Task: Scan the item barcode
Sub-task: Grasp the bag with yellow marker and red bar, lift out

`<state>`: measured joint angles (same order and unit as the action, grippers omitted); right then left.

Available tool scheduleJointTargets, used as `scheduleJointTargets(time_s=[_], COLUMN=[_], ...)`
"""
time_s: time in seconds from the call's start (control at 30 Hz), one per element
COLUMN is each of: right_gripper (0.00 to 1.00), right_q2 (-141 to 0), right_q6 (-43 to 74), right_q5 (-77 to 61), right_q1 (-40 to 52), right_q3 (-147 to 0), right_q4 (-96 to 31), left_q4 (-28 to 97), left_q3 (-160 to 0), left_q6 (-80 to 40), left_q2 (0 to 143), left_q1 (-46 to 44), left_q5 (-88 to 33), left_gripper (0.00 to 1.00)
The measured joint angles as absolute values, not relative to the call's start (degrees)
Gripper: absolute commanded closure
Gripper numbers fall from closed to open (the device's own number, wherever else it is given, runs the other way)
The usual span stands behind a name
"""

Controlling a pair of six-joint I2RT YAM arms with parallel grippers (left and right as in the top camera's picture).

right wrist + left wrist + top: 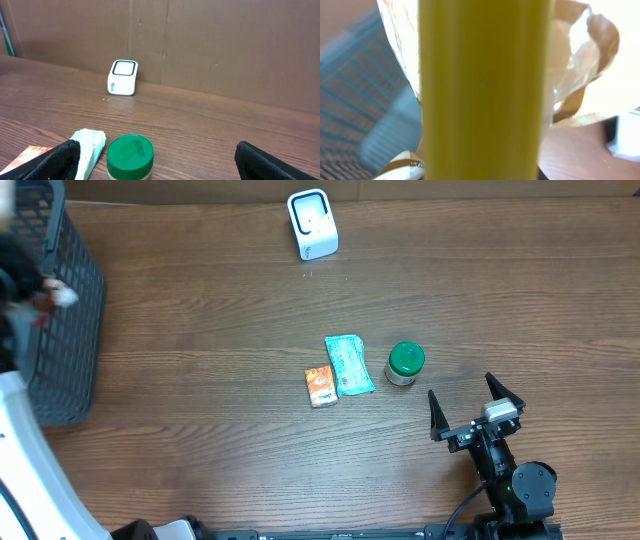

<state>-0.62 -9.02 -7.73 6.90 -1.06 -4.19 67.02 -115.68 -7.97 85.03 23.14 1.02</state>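
A tall yellow thing point(480, 90) fills the left wrist's view, very close, with a crinkly bag point(580, 55) behind it. The left claw point(30, 285) is closed tight, a blur over the dark basket point(75, 330) at the table's left; whether it grips the yellow thing cannot be told. Next is the white scanner point(312, 224) at the back, then an orange box point(321, 386), a green packet point(348, 365) and a green-lid jar point(405, 363). The right claw point(460, 385) has its fingers spread wide and holds nothing
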Motion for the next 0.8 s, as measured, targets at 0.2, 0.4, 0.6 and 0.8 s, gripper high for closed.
scheduleJointTargets(time_s=[0.2, 0.4, 0.6, 0.8], right_gripper=[0.00, 0.00, 0.00, 0.00], right_q2=[-0.62, -0.62, -0.62, -0.64], right_q6=[-9.02, -9.02, -9.04, -9.04], right_q5=[-7.70, -7.73, -7.73, -7.70], right_q1=[6.90, 6.90, 6.90, 6.90], right_q3=[-1.06, -1.06, -1.06, -1.06], right_q4=[-4.25, -4.27, -4.27, -4.23], left_q4=[74.48, 68.82, 54.74, 40.25], left_q3=[-111.66, -95.98, -75.18, -59.24], left_q6=[-12.86, -16.49, -19.53, -20.23], left_q2=[85.45, 85.89, 86.37, 86.54], left_q1=[12.23, 3.11, -5.43, -10.52], left_q5=[2.61, 5.69, 11.70, 14.87], left_gripper=[0.96, 0.96, 0.96, 0.96])
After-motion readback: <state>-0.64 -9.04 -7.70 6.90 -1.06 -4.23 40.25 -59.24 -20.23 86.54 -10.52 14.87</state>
